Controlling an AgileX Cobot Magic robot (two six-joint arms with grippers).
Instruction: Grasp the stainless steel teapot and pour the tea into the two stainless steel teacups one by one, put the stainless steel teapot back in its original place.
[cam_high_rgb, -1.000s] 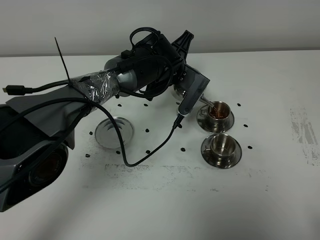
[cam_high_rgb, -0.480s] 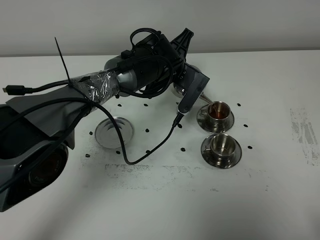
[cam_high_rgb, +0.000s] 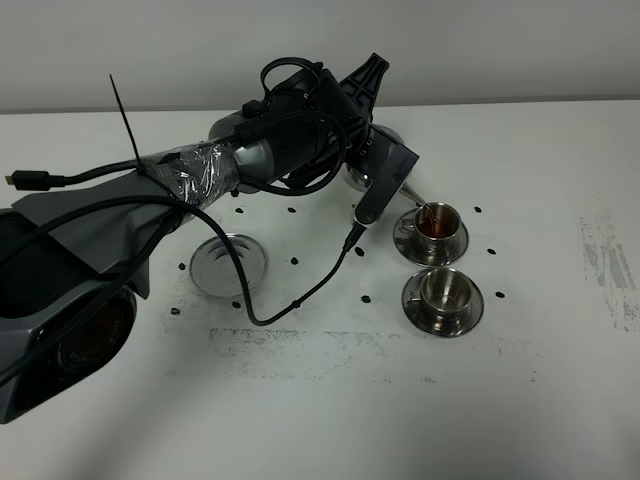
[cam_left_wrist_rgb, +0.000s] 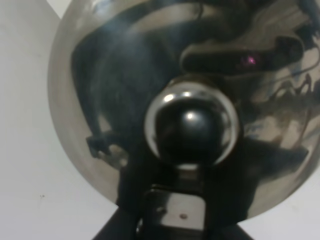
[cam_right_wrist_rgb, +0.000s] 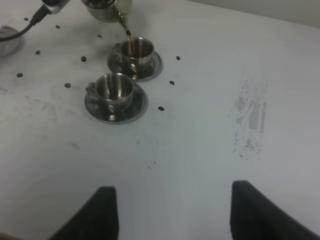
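Left end effector clamped tight on the tilted shiny steel teapot; right end effector spread, holding nothing.

White table w/ black dots, scuff marks; plain grey wall behind.

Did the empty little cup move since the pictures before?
No. The empty teacup sits in the same spot as before, just as close to the black dot beside its saucer in the high view.
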